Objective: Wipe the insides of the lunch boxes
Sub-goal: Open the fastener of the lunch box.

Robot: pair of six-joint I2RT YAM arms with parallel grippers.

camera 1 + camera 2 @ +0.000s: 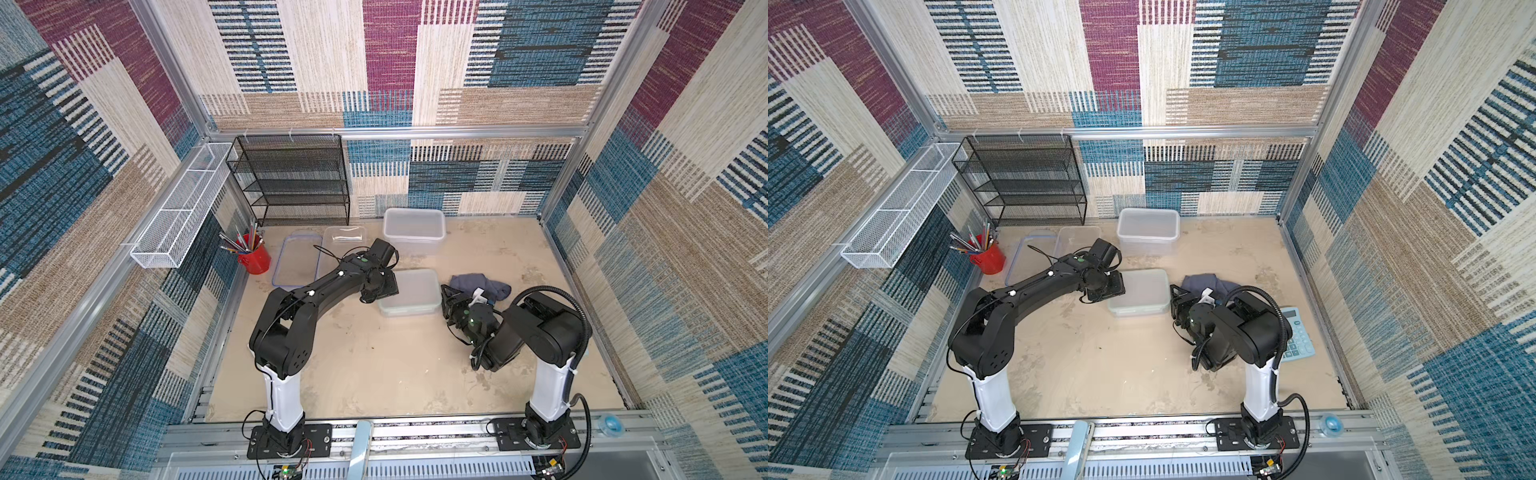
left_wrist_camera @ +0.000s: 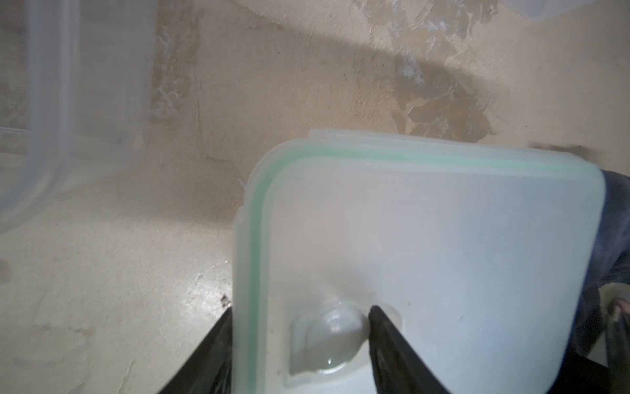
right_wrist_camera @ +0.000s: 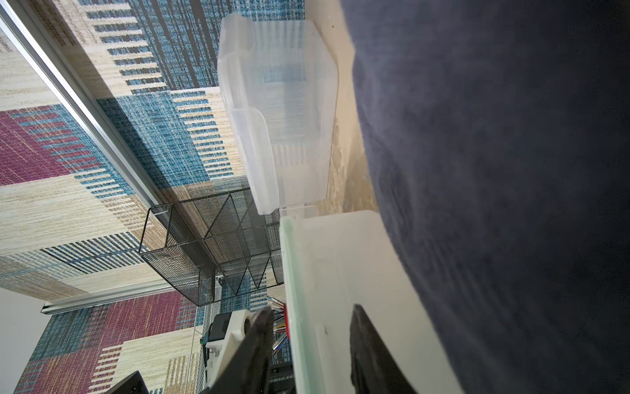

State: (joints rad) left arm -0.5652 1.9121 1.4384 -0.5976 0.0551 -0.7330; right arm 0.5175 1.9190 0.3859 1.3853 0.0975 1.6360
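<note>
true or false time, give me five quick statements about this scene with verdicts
1. The red cup holds pencils. True.
2. The deep lunch box at the back has a lid on. False: it stands open.
3. The blue-grey cloth lies inside a lunch box. False: it lies on the table, beside the right gripper.
4. The left gripper has its fingers apart at the edge of the green-rimmed lid. True.
5. The calculator sits next to the red cup. False: it lies across the table, by the right arm.
</note>
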